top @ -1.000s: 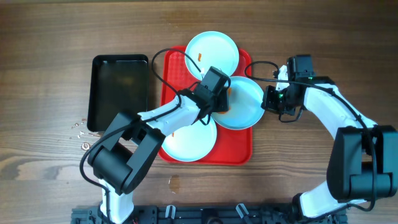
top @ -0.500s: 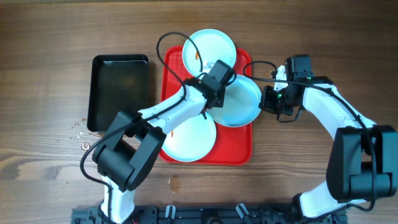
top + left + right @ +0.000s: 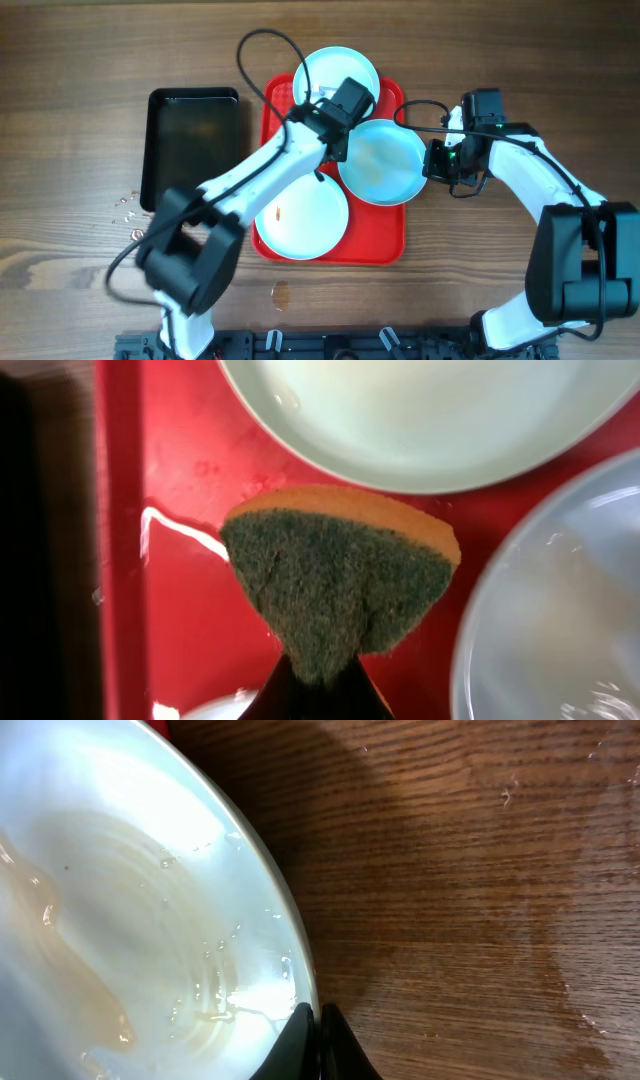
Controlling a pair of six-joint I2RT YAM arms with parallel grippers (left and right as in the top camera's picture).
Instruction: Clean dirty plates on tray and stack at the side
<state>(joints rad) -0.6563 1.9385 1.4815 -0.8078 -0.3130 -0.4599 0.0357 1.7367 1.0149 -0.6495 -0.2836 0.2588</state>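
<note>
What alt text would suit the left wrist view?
A green-and-orange scouring sponge, pinched in the left arm's jaws at the bottom edge, fills the centre against the red tray. One pale plate spans the top; another shows at right.

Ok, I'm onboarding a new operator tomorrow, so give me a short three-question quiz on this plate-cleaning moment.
1. True or false: the left gripper holds a sponge in its fingers.
2. What is the right gripper pinching? A) the sponge B) the rim of the right plate C) nothing, it is open
3. Fill in: the plate nearest the robot's base shows a small ____ smear.
Key: 1 true; 2 B; 3 orange.
</note>
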